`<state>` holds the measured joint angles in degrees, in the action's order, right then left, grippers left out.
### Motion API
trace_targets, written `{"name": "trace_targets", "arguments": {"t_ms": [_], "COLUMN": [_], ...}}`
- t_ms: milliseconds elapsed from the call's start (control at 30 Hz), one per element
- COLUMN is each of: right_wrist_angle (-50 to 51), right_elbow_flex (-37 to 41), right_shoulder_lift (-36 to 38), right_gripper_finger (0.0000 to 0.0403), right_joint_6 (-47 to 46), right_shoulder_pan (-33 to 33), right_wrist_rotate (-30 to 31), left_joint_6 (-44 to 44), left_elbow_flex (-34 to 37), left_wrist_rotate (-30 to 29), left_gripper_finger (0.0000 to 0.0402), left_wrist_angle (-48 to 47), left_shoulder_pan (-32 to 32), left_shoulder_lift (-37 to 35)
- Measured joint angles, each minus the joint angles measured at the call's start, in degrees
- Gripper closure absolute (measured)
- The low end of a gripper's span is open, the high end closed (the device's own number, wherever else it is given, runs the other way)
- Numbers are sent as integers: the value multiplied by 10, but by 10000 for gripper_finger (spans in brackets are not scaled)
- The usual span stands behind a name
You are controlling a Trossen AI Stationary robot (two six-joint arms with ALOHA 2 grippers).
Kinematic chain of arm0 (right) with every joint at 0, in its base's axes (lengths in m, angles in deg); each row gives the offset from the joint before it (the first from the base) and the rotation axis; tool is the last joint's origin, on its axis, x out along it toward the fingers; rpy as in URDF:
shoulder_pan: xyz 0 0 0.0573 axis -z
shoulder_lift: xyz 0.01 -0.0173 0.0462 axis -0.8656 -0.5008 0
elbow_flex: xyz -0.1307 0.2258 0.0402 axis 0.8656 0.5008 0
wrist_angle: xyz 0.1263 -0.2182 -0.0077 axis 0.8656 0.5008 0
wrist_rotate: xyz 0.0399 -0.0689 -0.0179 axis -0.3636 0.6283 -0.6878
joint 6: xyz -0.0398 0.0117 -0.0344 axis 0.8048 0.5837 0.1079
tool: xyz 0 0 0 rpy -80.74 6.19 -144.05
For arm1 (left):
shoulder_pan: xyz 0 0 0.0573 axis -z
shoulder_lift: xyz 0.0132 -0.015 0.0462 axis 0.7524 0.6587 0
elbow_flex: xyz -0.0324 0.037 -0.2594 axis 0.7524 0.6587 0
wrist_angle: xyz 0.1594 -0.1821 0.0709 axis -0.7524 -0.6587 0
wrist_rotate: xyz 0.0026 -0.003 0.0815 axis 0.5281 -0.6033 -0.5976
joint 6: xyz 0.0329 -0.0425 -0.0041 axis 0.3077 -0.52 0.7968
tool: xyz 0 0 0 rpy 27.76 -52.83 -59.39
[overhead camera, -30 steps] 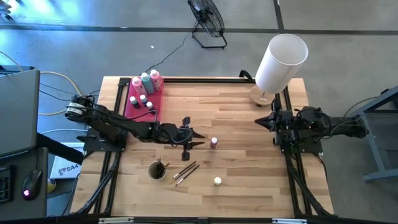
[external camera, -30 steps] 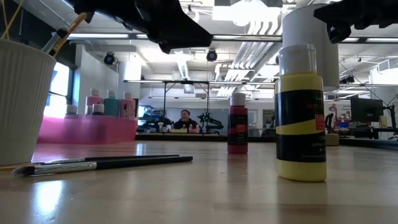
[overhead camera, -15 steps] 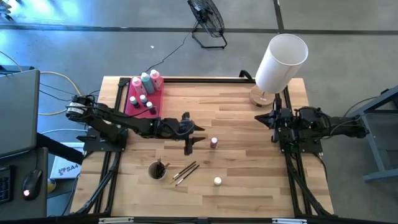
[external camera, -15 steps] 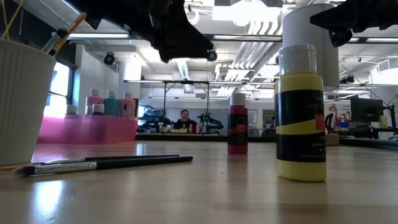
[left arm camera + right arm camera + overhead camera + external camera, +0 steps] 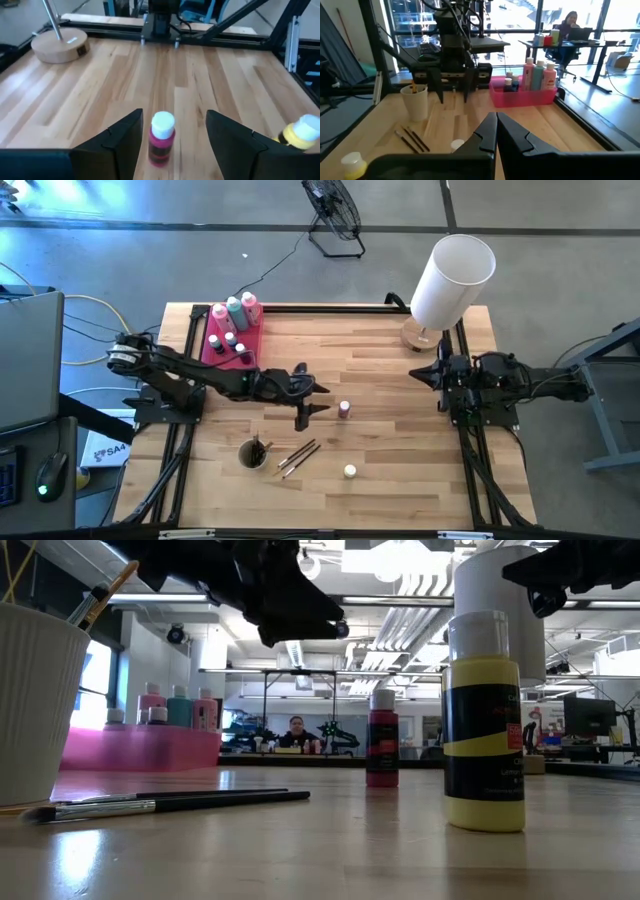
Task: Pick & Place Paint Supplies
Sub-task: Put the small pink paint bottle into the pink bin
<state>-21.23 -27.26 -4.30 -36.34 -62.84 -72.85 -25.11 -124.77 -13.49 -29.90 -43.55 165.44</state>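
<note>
Overhead, the left gripper [image 5: 318, 399] hovers mid-table with its fingers apart, just left of a small red paint bottle [image 5: 344, 409] standing upright, not touching it. Far right, the right gripper [image 5: 420, 374] waits with fingers together beside the table's edge.

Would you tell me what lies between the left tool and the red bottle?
Only bare wood: the left tool faces the red bottle, shown in high and left wrist views.
</note>
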Motion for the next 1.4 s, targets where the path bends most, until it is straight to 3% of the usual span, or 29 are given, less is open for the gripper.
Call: {"name": "trace_targets", "arguments": {"t_ms": [167,433,967,1167,1400], "right_wrist_angle": [0,-1,6,6,6], "right_elbow_flex": [0,0,0,0,0], "right_shoulder_lift": [0,0,0,0,0], "right_gripper_finger": [401,401,401,401,401], "right_joint_6": [3,4,-1,-1,-1], "right_shoulder_pan": [0,0,0,0,0], "right_wrist_rotate": [3,2,2,2,2], "left_joint_6": [35,-4,-7,-37,-50], "left_elbow_flex": [-1,-19,-34,-34,-34], "left_wrist_rotate": [-3,66,63,16,17], "left_gripper_finger": [187,187,187,187,187], "left_wrist_angle": [59,98,77,88,118], "left_shoulder_pan": [0,-28,-34,-34,-34], "left_shoulder_lift": [15,82,108,123,162]}}
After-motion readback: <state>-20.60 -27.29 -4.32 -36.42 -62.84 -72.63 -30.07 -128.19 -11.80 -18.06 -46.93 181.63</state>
